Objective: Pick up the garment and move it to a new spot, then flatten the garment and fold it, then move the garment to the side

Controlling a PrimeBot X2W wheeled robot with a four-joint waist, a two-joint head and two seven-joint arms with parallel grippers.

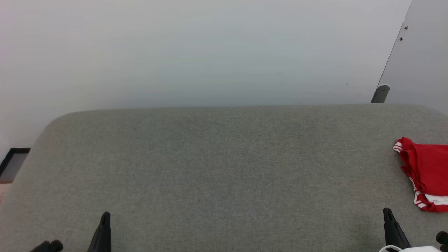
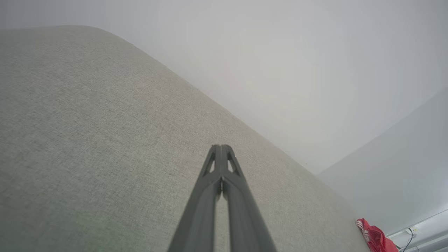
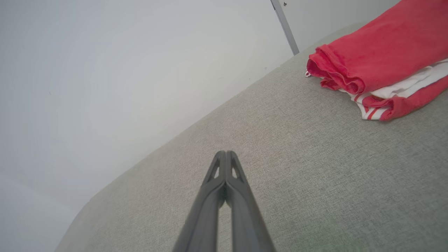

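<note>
A folded red jersey garment (image 1: 428, 169) with white layers and red-and-white striped trim lies at the right end of a grey woven upholstered surface (image 1: 224, 157). Its striped corners face the surface's middle. The view's edge cuts it off, so its long axis cannot be told. At the surface's near edge, the left gripper (image 1: 105, 215) and right gripper (image 1: 386, 210) each have fingers pressed together, holding nothing.

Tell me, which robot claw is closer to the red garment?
Right. The right gripper is close by the red garment; the left gripper sits far across the grey surface.
</note>
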